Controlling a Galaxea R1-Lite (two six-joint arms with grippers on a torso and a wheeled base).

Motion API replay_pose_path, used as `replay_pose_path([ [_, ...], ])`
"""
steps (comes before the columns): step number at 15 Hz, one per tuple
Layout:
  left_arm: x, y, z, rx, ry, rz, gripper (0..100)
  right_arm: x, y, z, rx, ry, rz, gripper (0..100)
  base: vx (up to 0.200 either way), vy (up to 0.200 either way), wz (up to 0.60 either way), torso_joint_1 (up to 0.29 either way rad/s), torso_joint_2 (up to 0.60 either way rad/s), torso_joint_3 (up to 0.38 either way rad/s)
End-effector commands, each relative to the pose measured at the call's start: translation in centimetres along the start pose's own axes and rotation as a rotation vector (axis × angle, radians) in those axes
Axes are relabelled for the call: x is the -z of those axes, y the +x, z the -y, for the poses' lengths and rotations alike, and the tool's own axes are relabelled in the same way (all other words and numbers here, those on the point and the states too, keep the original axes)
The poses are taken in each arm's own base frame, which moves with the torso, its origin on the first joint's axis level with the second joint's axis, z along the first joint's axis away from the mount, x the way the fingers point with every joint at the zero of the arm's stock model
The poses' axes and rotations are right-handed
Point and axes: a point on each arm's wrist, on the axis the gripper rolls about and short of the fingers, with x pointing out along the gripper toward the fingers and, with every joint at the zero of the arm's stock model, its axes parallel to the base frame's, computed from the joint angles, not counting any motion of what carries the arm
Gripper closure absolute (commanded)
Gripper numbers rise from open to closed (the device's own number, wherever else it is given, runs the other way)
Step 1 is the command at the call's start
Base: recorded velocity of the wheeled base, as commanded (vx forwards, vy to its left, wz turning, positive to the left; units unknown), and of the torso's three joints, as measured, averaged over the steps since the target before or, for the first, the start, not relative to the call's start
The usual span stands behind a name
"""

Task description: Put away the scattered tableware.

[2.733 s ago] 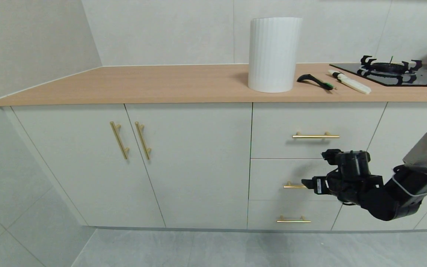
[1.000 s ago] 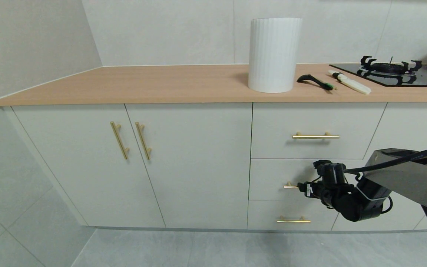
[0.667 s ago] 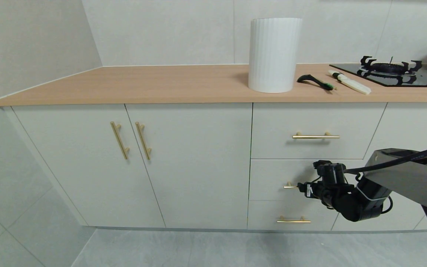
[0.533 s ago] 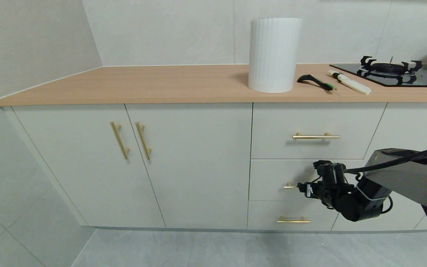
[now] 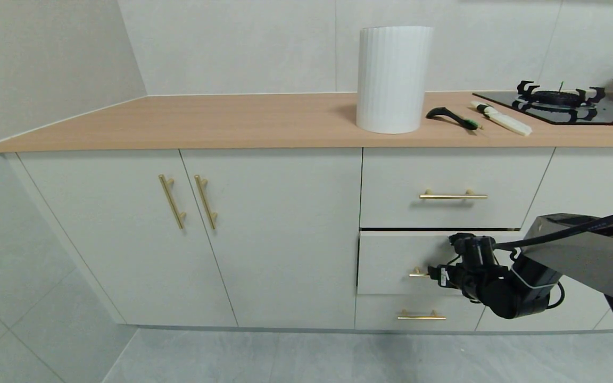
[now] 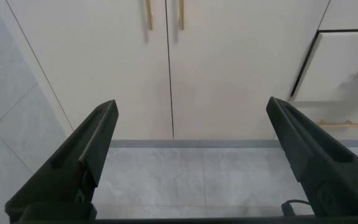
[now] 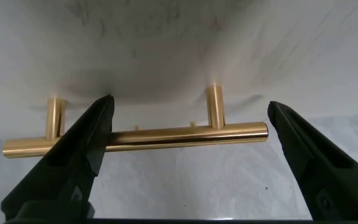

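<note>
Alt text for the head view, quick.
The right end effector is at the gold handle of the middle drawer, which is slightly open. On the countertop above: a white ribbed canister, a black utensil and a white knife.

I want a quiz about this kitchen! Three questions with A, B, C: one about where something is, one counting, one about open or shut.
1. Where does the tall white canister stand? A) on the floor B) on the wooden countertop C) inside a drawer
2. How many gold handles are on the cupboard doors? A) two B) four C) six
3. Which drawer is open a little? A) top B) the middle drawer C) bottom
Answers: 1 B, its base rests on the wood, near the black peeler. 2 A, one bar on each door. 3 B, a dark gap shows above its front, with the right gripper before it.
</note>
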Motion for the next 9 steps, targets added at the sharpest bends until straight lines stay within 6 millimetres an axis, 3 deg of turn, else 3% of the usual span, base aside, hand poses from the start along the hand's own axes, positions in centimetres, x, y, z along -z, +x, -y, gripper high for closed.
replay_pose_path([
  [1,0.0,0.0,0.0,0.0,0.0,-0.001,0,-0.2,-0.4,0.1,0.0,0.001,0.001,0,0.0,0.0,0.0,0.0,0.0,0.0],
  [6,0.0,0.0,0.0,0.0,0.0,-0.001,0,-5.9,-10.7,0.3,-0.034,-0.034,-0.085,0,0.0,0.0,0.0,0.0,0.0,0.0],
  [9,0.0,0.0,0.0,0.0,0.0,-0.001,0,-9.2,-17.8,-0.1,-0.104,-0.051,-0.031,0,0.0,0.0,0.0,0.0,0.0,0.0],
])
